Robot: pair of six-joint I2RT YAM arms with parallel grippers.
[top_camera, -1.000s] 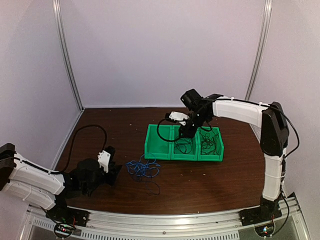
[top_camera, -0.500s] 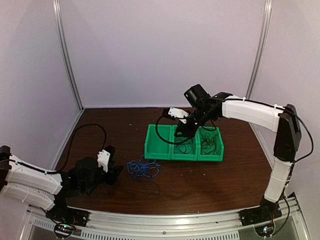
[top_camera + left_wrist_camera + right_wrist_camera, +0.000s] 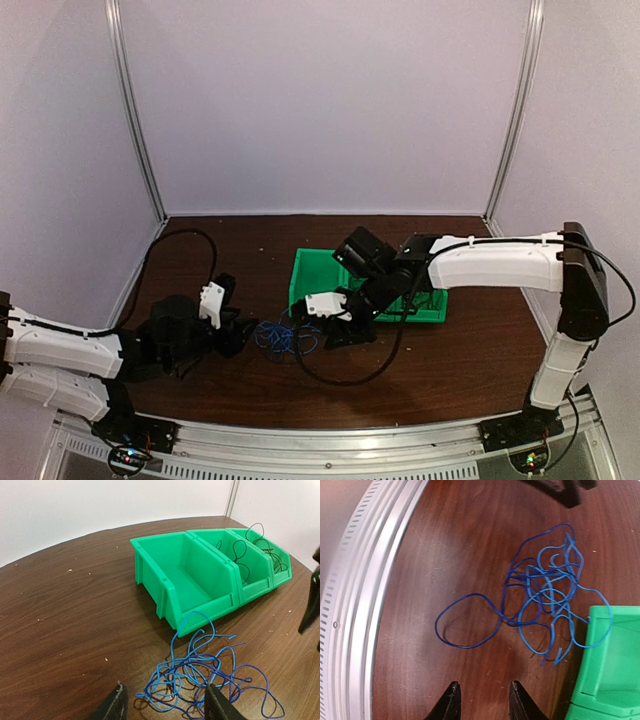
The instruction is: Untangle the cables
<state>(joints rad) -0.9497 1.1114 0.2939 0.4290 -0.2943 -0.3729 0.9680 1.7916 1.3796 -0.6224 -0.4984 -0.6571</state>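
Blue cables (image 3: 200,672) lie tangled just beside the green bins (image 3: 150,575)

A loose tangle of thin blue cables (image 3: 200,672) is seen lying flat on the brown table (image 3: 75,615), just in front of the corner of the nearest of three green bins (image 3: 150,572) set side by side. Darker and lighter blue strands are crossed over one another in curly loops. One dark loop is spread out wide to the side of the tangle, and a light strand reaches the bin's front. Thin black cables (image 3: 241,555) are coiled in the middle and far bins, their loops standing above the rims.
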